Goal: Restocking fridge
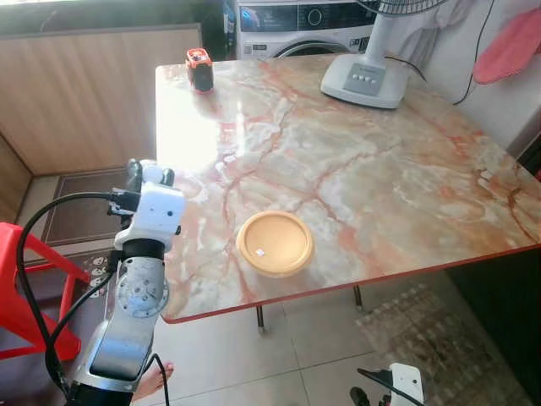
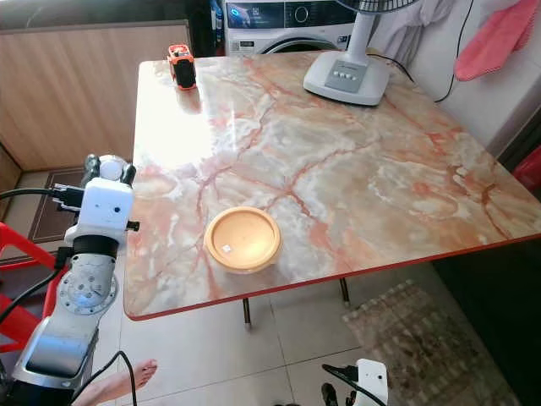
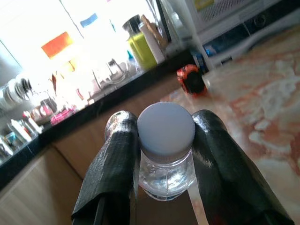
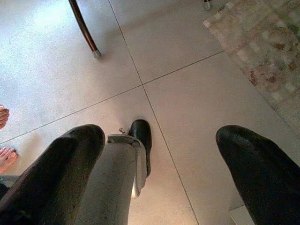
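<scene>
My left gripper (image 3: 164, 136) is shut on a small clear bottle with a white cap (image 3: 166, 130), held upright between the two black fingers (image 3: 117, 159). From the head views this gripper (image 1: 150, 174) is raised beside the left edge of the marble table (image 1: 380, 169), with the bottle's white cap (image 2: 111, 167) showing at its tip. A round tan lidded container (image 1: 275, 243) sits near the table's front edge. My right gripper (image 4: 164, 154) hangs low over the tiled floor, open and empty.
A white fan base (image 1: 365, 80) stands at the table's far right, an orange-black tape measure (image 1: 199, 68) at its far left corner. A red chair (image 1: 25, 288) is at my left. A person's bare foot (image 2: 127, 381) rests on the floor; a rug (image 1: 431, 338) lies under the table's right side.
</scene>
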### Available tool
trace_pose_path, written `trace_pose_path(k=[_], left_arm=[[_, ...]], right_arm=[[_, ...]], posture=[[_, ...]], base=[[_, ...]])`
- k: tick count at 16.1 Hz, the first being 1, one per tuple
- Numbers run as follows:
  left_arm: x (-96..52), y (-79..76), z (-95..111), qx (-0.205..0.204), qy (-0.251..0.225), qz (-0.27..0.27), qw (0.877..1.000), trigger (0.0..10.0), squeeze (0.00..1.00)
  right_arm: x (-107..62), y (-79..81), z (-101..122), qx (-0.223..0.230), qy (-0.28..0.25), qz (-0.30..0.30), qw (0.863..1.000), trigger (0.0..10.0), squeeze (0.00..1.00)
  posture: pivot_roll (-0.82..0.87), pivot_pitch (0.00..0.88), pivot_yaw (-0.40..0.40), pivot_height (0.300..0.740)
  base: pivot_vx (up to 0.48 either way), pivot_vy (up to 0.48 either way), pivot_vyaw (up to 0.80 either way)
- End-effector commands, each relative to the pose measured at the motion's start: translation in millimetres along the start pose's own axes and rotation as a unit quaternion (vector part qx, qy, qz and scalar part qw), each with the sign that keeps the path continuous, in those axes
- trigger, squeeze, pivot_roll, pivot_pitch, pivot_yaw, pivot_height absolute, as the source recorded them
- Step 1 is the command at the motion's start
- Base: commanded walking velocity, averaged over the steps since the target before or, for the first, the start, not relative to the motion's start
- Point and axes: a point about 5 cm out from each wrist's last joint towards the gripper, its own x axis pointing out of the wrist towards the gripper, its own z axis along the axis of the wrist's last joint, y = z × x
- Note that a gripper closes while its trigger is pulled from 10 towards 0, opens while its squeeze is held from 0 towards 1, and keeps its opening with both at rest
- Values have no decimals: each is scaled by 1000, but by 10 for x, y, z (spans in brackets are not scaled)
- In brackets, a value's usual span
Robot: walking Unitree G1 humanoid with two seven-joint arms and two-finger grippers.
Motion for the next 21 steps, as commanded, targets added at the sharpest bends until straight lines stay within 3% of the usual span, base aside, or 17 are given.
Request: trace_pose_path(k=[1,4,21], left_arm=[[27,26,34,3,-18,12,1000,10000,0],[48,30,56,-1,-24,14,1000,10000,0],[86,-73,126,-11,-54,-11,998,10000,0]], right_arm=[[-12,-21,-40,5,5,-6,1000,10000,0],[-11,-17,-43,4,7,-4,1000,10000,0],[-9,-8,-59,7,10,-11,1000,10000,0]], posture=[[-95,85,-70,740],[-95,82,-67,740],[-98,60,-57,740]], base=[[0,0,0],[0,0,-383],[0,0,-800]])
